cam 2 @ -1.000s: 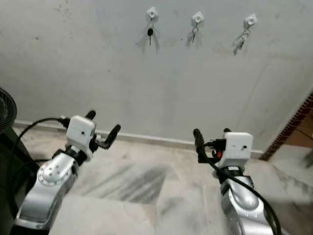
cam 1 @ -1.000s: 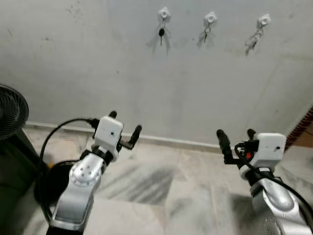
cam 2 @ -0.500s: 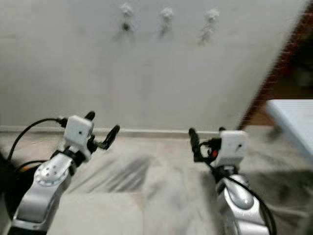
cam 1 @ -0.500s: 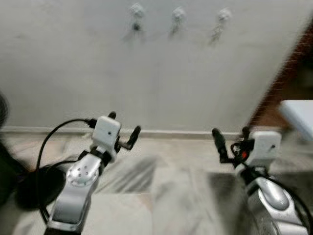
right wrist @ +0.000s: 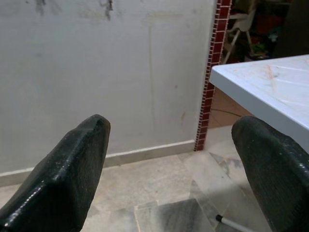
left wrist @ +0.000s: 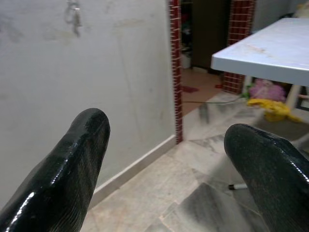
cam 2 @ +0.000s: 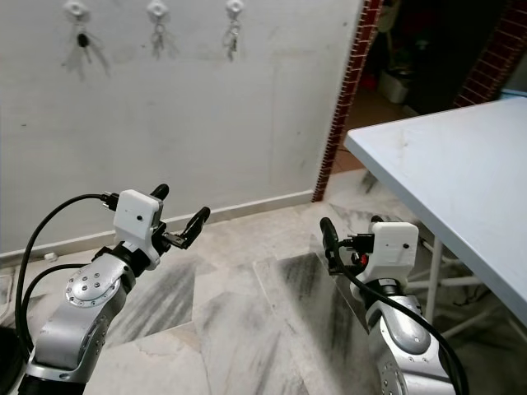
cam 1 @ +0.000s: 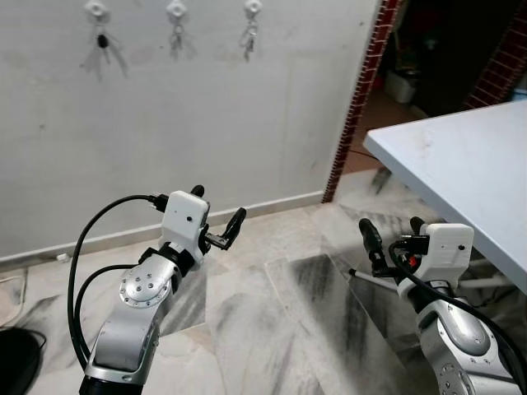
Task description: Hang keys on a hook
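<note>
Three white hooks [cam 1: 175, 10] sit in a row high on the grey wall at the upper left, each with keys hanging from it: a dark key [cam 1: 102, 39], a small bunch [cam 1: 176, 33] and a ring of keys [cam 1: 248, 34]. My left gripper [cam 1: 218, 207] is raised in front of me, open and empty, well below the hooks. My right gripper [cam 1: 391, 230] is held low on the right, also open and empty. In the left wrist view the two black fingers [left wrist: 72, 169] stand wide apart, with one bunch of keys [left wrist: 75, 12] on the wall beyond.
A white table [cam 1: 461, 156] stands at the right, its thin legs [cam 1: 387, 276] on the marble floor near my right arm. A red brick doorway edge [cam 1: 362, 90] ends the wall. A black cable [cam 1: 82, 255] loops from my left arm; a dark object [cam 1: 12, 362] lies at the lower left.
The camera has swung right: the hooks slid to the upper left, and the brick doorway and white table came into view. Both grippers stay open and held as before.
</note>
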Robot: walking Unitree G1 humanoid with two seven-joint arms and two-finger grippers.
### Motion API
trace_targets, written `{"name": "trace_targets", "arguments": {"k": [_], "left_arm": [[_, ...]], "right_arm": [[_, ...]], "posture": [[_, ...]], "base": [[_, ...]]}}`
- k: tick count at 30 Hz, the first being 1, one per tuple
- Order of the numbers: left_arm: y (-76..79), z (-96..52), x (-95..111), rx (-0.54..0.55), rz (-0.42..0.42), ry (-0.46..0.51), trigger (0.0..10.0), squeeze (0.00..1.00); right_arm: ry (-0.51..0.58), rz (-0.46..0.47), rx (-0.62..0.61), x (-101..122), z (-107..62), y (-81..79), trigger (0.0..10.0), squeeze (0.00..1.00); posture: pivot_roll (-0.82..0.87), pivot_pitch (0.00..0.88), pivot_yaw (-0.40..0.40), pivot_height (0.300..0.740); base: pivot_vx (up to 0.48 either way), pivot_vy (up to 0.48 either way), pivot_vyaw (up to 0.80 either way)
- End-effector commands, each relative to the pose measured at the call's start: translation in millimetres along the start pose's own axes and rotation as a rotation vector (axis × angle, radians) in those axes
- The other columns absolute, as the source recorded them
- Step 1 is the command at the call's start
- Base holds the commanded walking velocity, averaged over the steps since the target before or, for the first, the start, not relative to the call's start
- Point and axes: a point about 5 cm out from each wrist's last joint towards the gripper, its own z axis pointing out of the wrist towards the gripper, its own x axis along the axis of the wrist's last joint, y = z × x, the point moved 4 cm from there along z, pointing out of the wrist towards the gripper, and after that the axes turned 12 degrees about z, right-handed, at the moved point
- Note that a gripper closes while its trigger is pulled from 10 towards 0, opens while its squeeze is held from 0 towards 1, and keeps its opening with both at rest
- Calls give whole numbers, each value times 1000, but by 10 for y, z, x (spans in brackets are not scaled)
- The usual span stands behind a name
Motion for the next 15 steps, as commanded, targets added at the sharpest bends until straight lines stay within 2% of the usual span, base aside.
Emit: {"name": "trace_targets", "arguments": {"k": [1,9,15], "left_arm": [[-38,21,46,2,-5,11,10000,0],[-119,141,102,-2,1,36,10000,0],[-240,196,114,15,18,41,10000,0]], "right_arm": [[17,0,4,55,0,-25,10000,0],[20,0,12,59,0,-49,10000,0],[25,1,7,72,-10,-35,10000,0]], "posture": [[129,0,-27,740],[120,0,-23,740],[113,0,-20,740]], "base": [[0,0,-788],[0,0,-755],[0,0,0]]}}
